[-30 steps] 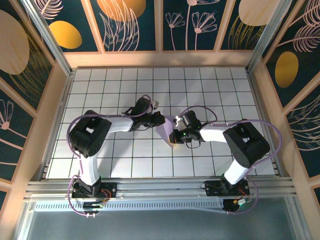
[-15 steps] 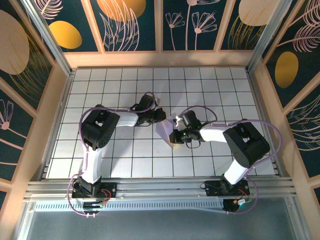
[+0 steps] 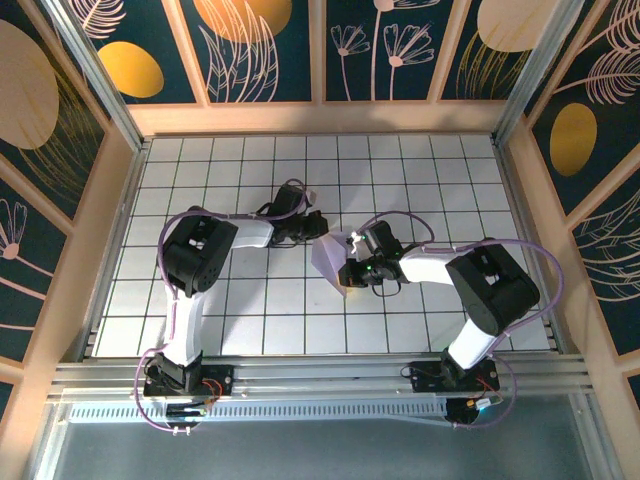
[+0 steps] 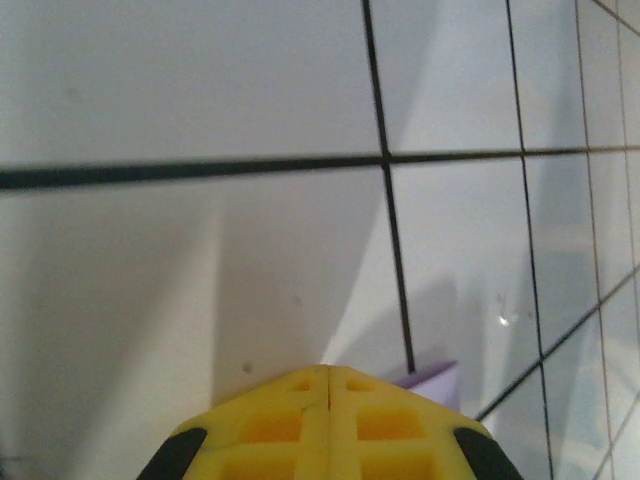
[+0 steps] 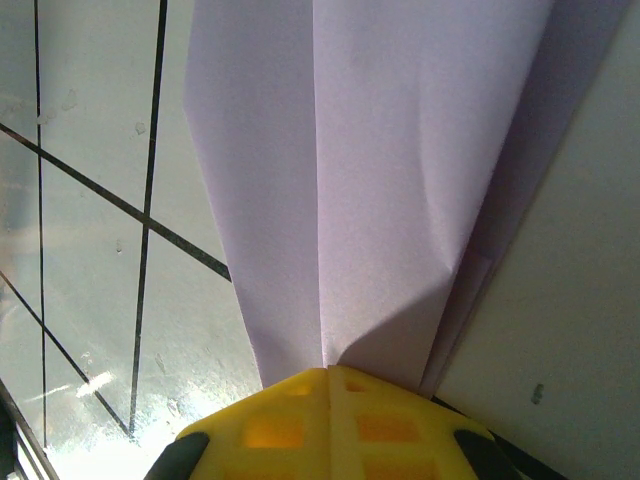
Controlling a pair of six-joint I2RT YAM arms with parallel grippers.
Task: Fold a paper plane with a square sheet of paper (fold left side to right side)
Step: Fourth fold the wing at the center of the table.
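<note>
Closed right fingers [image 5: 280,430] rest tips on smooth lavender paper [image 5: 380,200], sharp centre crease; left fingers [image 4: 285,425] closed beside paper corner, glossy gridded tabletop [image 4: 200,90].

Both arms angled inward, left pincer [image 4: 327,372] and right pincer [image 5: 328,372] fully closed.

Lavender paper plane [image 3: 327,262], black-gridded white table [image 3: 220,180]

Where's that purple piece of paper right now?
From above, the folded purple paper lies near the middle of the table, between the two claws: the right claw meets it, the left claw sits just beyond its far-left corner.
</note>
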